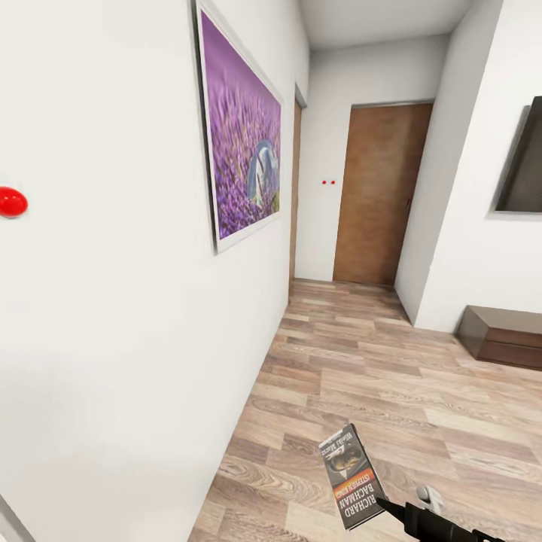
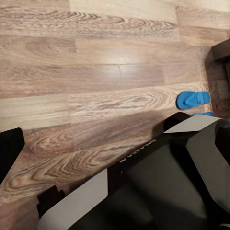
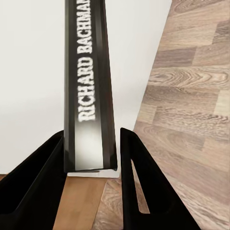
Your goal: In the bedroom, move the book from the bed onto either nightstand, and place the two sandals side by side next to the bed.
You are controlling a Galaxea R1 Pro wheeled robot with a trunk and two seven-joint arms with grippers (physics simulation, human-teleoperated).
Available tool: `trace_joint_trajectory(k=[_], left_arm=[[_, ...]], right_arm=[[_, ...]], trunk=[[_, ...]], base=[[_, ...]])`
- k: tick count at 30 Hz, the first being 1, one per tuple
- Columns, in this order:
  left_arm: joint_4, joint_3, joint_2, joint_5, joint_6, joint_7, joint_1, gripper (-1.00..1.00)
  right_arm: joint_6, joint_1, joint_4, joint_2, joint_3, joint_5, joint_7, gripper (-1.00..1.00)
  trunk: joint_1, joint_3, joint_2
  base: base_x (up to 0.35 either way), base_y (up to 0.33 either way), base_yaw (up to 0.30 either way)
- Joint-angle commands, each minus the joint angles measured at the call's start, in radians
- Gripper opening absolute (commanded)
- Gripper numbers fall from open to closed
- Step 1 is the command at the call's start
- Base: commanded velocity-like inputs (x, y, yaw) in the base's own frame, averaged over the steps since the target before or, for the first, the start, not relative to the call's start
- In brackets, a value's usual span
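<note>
Your right gripper [image 3: 91,167] clamps the book [image 1: 350,476] over the hallway floor [image 1: 361,361]; your left gripper's fingers I cannot tell, perhaps open.

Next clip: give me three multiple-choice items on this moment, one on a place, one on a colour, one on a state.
1. Where is the book?
A. on a bed
B. held over the floor
C. on a shelf

2. What colour is the sandal?
A. blue
B. red
C. green

3. How is the right gripper?
A. open, empty
B. shut on a sandal
C. shut on the book

Key: 1 B, the head view shows the book raised above the planks; 2 A, the left wrist view shows it bright blue; 3 C, the right wrist view shows the jaws on either side of the spine.
</note>
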Motion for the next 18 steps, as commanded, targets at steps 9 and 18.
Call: trace_joint_trajectory(k=[9, 18], left_arm=[[0.001, 0.008, 0.000, -0.011, -0.006, -0.002, -0.001, 1.00], [0.001, 0.008, 0.000, -0.011, -0.006, -0.002, -0.001, 1.00]], right_arm=[[0.008, -0.001, -0.001, -0.001, 0.007, -0.011, 0.001, -1.00], [0.008, -0.001, -0.001, -0.001, 0.007, -0.011, 0.003, -1.00]], trunk=[[0.000, -0.001, -0.001], [0.000, -0.001, -0.001]], base=[[0.065, 0.105, 0.000], [0.064, 0.104, 0.000]])
